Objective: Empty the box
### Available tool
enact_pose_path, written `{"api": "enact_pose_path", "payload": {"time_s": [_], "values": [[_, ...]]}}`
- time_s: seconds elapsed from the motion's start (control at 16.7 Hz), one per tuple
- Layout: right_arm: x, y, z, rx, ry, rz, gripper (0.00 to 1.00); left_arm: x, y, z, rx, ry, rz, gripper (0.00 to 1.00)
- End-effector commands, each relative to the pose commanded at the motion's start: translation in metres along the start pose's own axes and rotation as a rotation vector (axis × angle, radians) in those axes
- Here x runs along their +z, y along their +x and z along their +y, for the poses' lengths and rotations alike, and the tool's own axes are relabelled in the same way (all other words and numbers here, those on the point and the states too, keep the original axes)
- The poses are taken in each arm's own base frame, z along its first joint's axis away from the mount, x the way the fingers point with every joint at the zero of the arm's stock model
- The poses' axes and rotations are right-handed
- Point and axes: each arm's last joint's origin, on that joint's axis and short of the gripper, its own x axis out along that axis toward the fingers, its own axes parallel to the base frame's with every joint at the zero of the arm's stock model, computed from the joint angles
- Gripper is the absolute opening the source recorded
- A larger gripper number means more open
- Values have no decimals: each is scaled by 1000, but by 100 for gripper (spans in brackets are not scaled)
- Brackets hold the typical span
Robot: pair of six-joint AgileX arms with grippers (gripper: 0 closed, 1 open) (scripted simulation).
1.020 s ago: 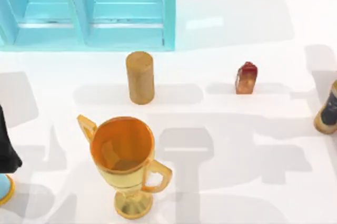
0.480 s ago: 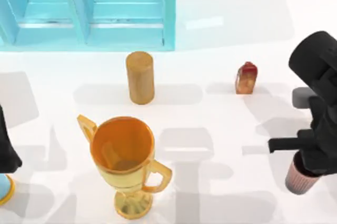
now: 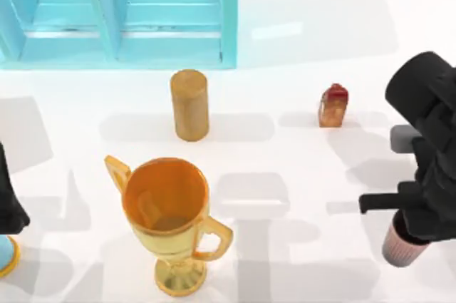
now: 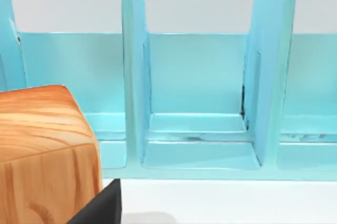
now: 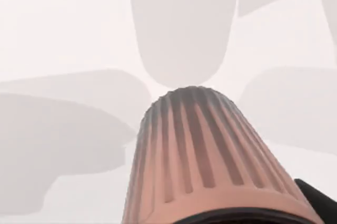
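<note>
On the white table (image 3: 299, 196), right fingers (image 5: 316, 195) grasp a ribbed cup (image 3: 400, 247); left unclear.

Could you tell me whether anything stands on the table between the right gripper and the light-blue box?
The right gripper, at the table's right edge, carries a ribbed pink cup. Between it and the large light-blue divided box at far left stands a small red-orange block. The tan wooden cylinder sits just before the box, and the golden two-handled trophy cup lies nearer, off that line.

Right gripper (image 3: 407, 235) low, table's right
</note>
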Motion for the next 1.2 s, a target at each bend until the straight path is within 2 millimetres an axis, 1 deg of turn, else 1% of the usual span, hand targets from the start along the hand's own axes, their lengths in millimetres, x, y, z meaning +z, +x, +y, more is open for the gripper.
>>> {"api": "enact_pose_path", "payload": {"time_s": [0.3,0.54,1.2], "values": [[1,31,3,3,11,-14,0,0,0,0,0,0,0,100],[0,33,3,3,11,-11,0,0,0,0,0,0,0,100],[0,33,3,3,11,-11,83,0,0,0,0,0,0,100]]}}
